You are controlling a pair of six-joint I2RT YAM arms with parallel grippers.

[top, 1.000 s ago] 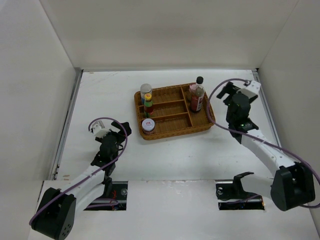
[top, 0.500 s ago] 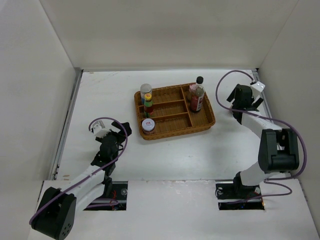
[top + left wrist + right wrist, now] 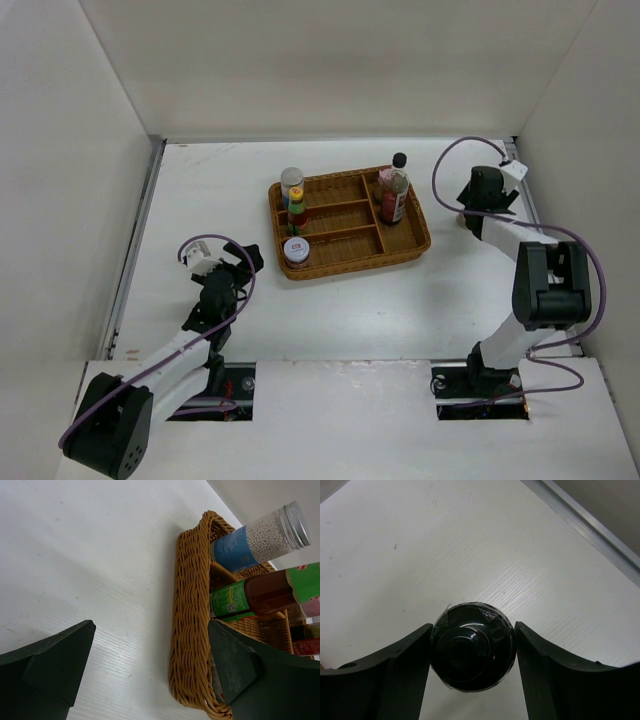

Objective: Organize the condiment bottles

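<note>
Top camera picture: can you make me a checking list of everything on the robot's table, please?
Surface: white table; no spills seen.
Job's things: the wicker tray holds bottles, among them a blue-labelled jar, a yellow-capped red bottle, a pink-lidded jar and a tall black-capped bottle. One black-capped bottle stands outside the tray, far right.
Clutter: nothing seen.
Grippers: left end effector is open and empty, beside the tray. Right end effector has a finger close on each side of the black cap; cannot tell if it is squeezing.
Cables: purple cables loop over both arms, clear of the bottles.
Surroundings: white walls.
</note>
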